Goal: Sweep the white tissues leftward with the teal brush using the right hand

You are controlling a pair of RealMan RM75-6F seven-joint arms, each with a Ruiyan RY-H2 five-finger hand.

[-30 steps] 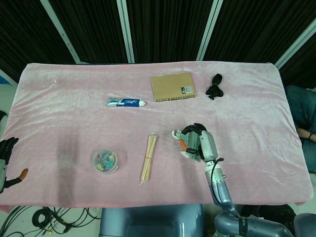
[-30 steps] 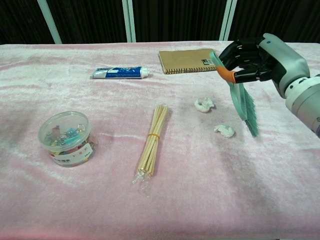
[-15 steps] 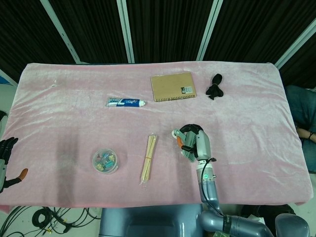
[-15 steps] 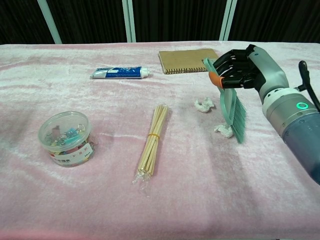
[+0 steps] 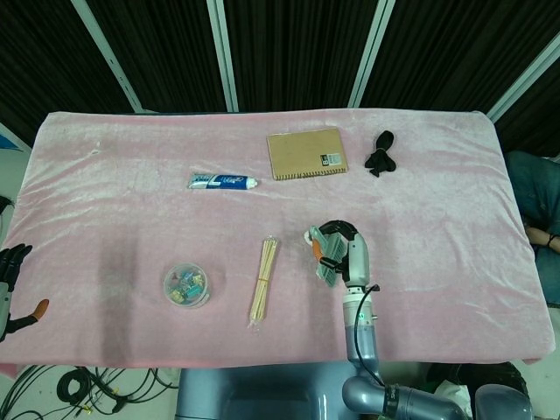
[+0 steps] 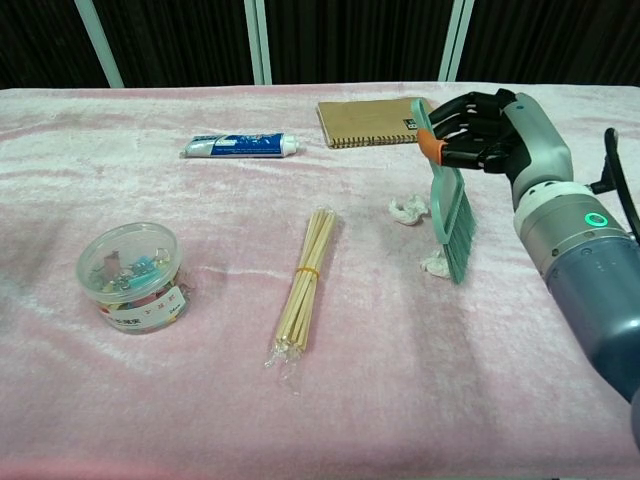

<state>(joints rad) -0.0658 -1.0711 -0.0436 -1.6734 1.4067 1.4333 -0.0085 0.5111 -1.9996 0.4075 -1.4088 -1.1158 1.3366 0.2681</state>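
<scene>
In the head view, the right hand (image 5: 337,249) is near the middle of the desk, a little toward the front edge, with its fingers clamped on the teal plastic brush. One small white crumpled tissue (image 5: 308,235) shows just left of it. The left hand (image 5: 10,271) waits at the left edge, its fingers apart, holding nothing.

In the chest view, the brush (image 6: 447,215) hangs bristles-down on the right side of both tissues, probably so that a push carries them leftward. The near tissue (image 6: 436,264) touches the bristles; the far tissue (image 6: 408,210) lies just beside them.
</scene>
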